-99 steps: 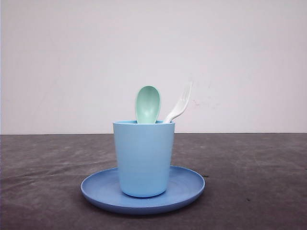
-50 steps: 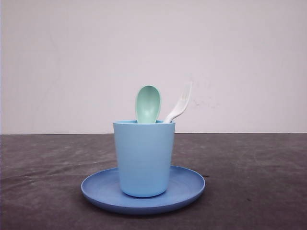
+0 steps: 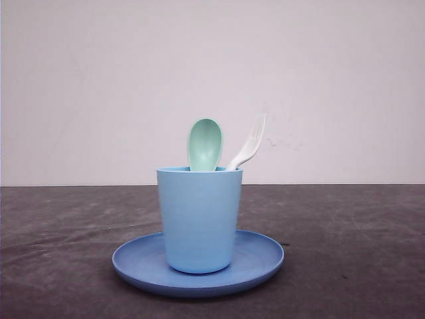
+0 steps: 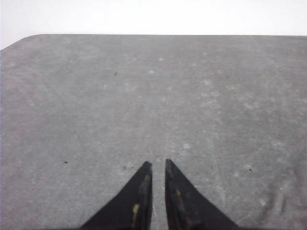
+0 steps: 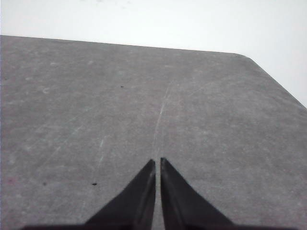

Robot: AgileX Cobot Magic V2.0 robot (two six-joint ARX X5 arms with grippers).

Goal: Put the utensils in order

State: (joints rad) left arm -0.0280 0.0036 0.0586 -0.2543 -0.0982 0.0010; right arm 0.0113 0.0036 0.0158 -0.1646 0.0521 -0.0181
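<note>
standing in smooth cup (image 3: 199, 219): oval-bowled spoon (image 3: 204, 144), four-tined fork (image 3: 249, 144).

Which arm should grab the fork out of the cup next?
Probably right: the fork leans toward the robot's right over the cup rim, while the spoon stands nearer the middle. Both grippers hover over bare table, holding nothing.

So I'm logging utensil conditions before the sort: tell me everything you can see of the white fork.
The white fork looks like smooth, slightly translucent plastic. It stands tines-up in the light blue cup, leaning toward the right, its head and neck rising past the rim. The short tines blur against the pale wall, so their count is unclear. The handle's lower part is hidden inside the cup. The mint-green spoon stands beside it on the left; whether they touch is hidden.
</note>
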